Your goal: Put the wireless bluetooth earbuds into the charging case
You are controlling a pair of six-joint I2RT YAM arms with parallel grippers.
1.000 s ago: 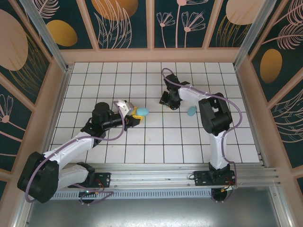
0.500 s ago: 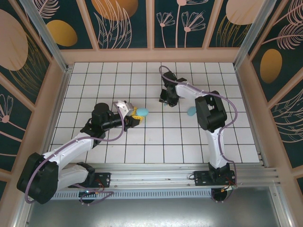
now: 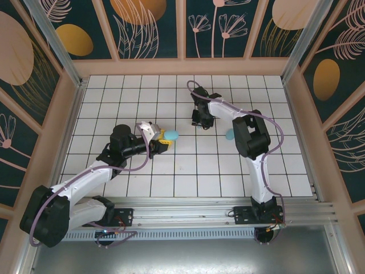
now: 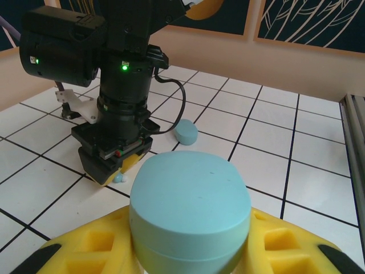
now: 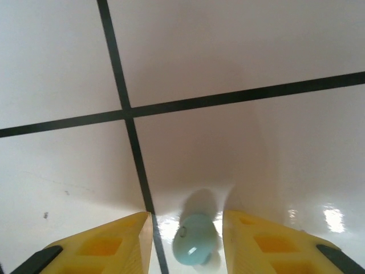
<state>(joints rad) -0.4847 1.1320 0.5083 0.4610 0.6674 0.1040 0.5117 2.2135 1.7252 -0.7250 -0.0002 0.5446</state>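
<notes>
Left pincer [image 4: 191, 251]: closed on the charging case [image 4: 190, 211] and gripping its lower half, near the middle of the counter [image 3: 228, 171]. The lid is judged to be shut.
Right pincer [image 5: 186, 225]: down at the counter surface toward the far edge. The jaws are partly open astride one earbud [image 5: 195, 246], and no finger contact can be seen.
Earbud position: on the tile just beside a grout line, slightly off-centre between the fingers.
Second case [image 3: 230, 135]: right of the middle, apart from both pincers.
Risk, grasp: the small rounded earbud could be squeezed out sideways if the jaws meet it unevenly.
Risk, insertion: nothing can be seated while the held lid stays down.
</notes>
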